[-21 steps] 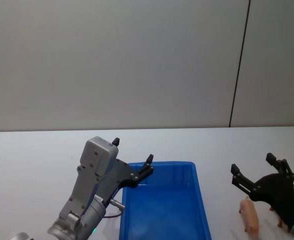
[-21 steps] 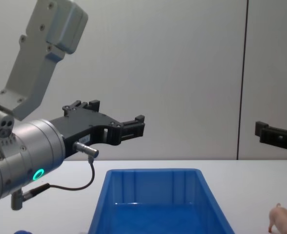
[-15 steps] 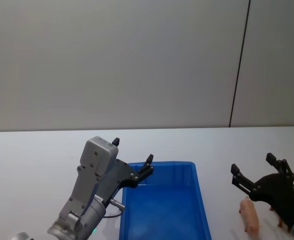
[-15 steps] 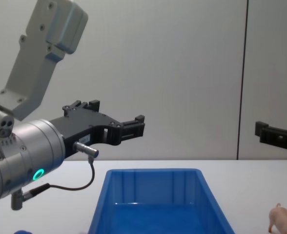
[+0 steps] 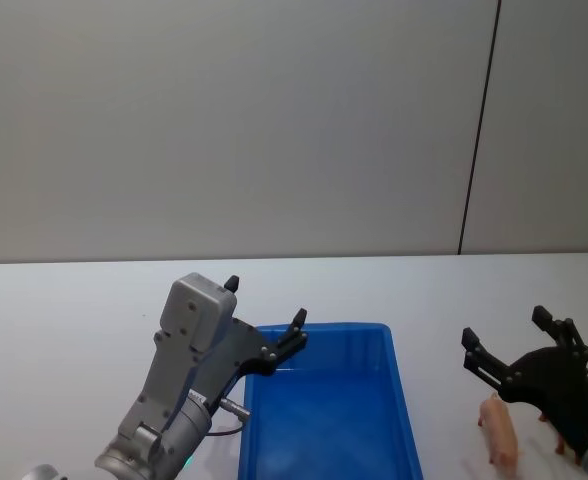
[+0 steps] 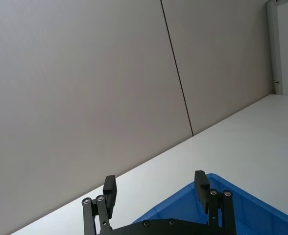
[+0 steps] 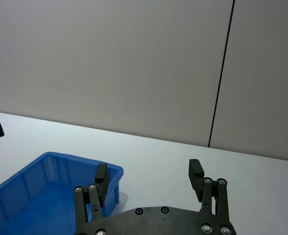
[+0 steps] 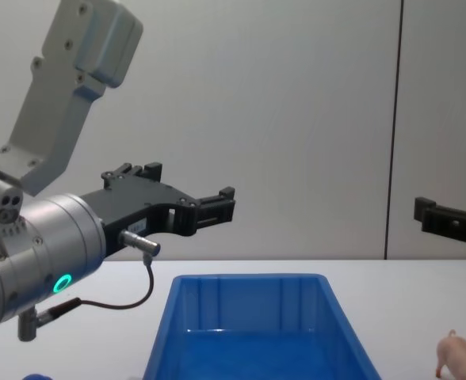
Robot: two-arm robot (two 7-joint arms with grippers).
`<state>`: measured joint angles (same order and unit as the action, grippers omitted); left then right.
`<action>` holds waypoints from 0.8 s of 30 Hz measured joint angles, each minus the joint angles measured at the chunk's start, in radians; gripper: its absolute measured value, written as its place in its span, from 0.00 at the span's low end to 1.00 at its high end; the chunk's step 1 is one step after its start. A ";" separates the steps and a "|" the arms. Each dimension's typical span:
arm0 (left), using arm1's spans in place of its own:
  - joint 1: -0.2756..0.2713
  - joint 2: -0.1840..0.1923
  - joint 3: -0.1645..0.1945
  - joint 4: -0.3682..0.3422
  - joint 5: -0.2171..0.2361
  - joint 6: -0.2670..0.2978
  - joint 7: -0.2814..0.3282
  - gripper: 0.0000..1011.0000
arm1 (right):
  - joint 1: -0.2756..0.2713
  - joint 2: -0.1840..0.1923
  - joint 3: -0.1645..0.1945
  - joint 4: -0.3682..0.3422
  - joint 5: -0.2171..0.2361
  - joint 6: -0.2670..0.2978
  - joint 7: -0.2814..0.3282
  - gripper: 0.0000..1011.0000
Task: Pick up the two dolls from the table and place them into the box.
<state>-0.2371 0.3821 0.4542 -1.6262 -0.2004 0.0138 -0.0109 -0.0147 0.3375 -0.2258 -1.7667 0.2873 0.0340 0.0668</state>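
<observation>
L gripper (image 5: 264,302) is at lower left-centre of head view, fingers spread wide, one tip over the upper left corner of the box (image 5: 406,420). Box sits at bottom centre on the table (image 5: 74,300). R gripper (image 5: 505,327) is at lower right, fingers also spread, just above the pink doll (image 5: 499,432). Doll stands on its legs right of box, apart from it; whether gripper touches it I cannot tell.
</observation>
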 joint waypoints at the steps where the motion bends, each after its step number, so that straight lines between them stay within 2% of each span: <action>1: 0.000 0.000 0.000 0.000 0.000 0.000 0.000 0.99 | 0.000 0.000 0.000 0.000 0.000 0.000 0.000 0.99; 18: 0.000 0.000 0.000 0.000 0.000 0.000 0.000 0.99 | 0.000 0.000 0.000 0.000 0.000 0.001 0.000 0.99; 24: 0.000 0.000 0.000 0.000 0.000 0.000 0.000 0.99 | 0.002 0.004 0.007 0.000 -0.005 0.029 -0.011 0.99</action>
<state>-0.2372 0.3821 0.4542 -1.6262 -0.2004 0.0138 -0.0109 -0.0130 0.3418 -0.2191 -1.7670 0.2825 0.0629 0.0555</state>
